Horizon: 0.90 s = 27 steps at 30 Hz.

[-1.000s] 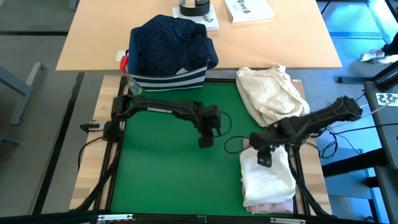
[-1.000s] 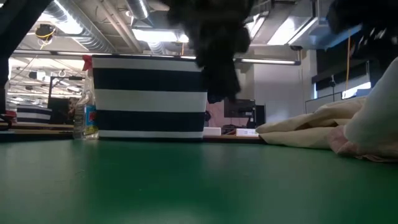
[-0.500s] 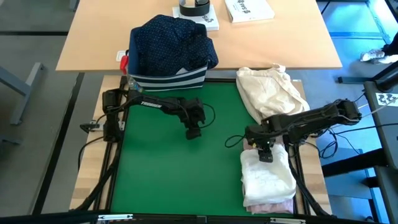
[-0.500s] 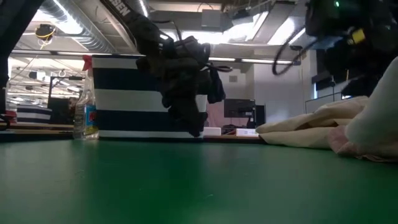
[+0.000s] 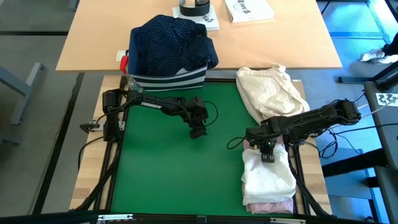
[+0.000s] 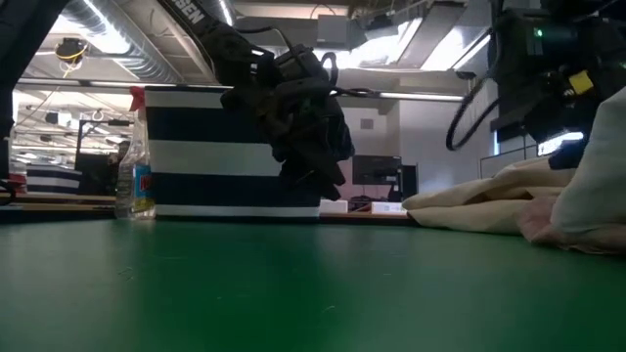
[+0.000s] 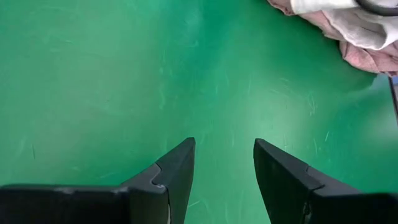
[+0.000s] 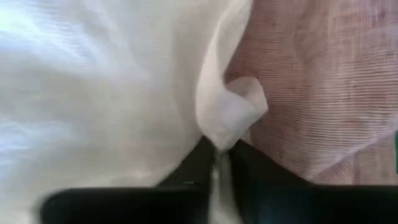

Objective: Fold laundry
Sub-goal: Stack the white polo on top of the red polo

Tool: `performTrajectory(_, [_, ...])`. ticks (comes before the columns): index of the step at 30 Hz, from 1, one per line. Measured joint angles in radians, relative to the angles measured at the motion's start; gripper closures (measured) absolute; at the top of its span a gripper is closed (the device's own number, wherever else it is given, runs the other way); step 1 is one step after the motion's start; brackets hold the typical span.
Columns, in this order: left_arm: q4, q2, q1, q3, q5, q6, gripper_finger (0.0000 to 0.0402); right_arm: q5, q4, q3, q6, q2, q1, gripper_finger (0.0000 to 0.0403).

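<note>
Right claw [image 5: 267,155] pinches white shirt [image 5: 268,180] edge; left claw [image 5: 198,131] open over mat.

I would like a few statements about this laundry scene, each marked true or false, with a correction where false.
1. The right hand is pinching a fold of the white shirt. True.
2. The left hand holds the pale pink top. False: it is open and empty above the bare green mat.
3. The navy dotted shirt lies on top of the striped bin. True.
4. The white shirt lies in the middle of the mat. False: it lies at the mat's right edge, on top of the pink top.
5. The cream-beige cloth bundle sits inside the striped bin. False: it lies at the mat's far right corner, beside the bin.
</note>
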Motion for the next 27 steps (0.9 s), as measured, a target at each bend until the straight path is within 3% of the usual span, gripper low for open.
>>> performTrajectory(2, [0.0, 0.0, 0.001, 0.0, -0.001, 0.001, 0.0243, 0.007, -0.035, 0.038, 0.005, 0.0, 0.0, 0.0388])
performTrajectory(4, [0.0, 0.0, 0.001, 0.0, -0.003, 0.001, 0.0243, 0.067, -0.085, 0.094, 0.008, -0.011, 0.001, 0.038])
performTrajectory(8, [0.004, 0.0, 0.001, 0.0, -0.003, 0.002, 0.0243, 0.271, -0.183, 0.199, -0.016, -0.021, 0.001, 0.0391])
performTrajectory(14, [0.025, 0.0, 0.001, 0.0, -0.003, 0.002, 0.0243, 0.508, -0.196, 0.192, -0.015, -0.012, 0.001, 0.0391])
performTrajectory(20, [0.035, 0.001, 0.001, 0.0, -0.003, 0.002, 0.0243, 0.472, -0.1, 0.121, 0.009, -0.01, 0.0, 0.0388])
performTrajectory(27, [0.049, 0.001, 0.0, 0.0, -0.047, 0.0, 0.0243, 0.413, -0.15, 0.159, 0.087, -0.01, 0.0, 0.0303])
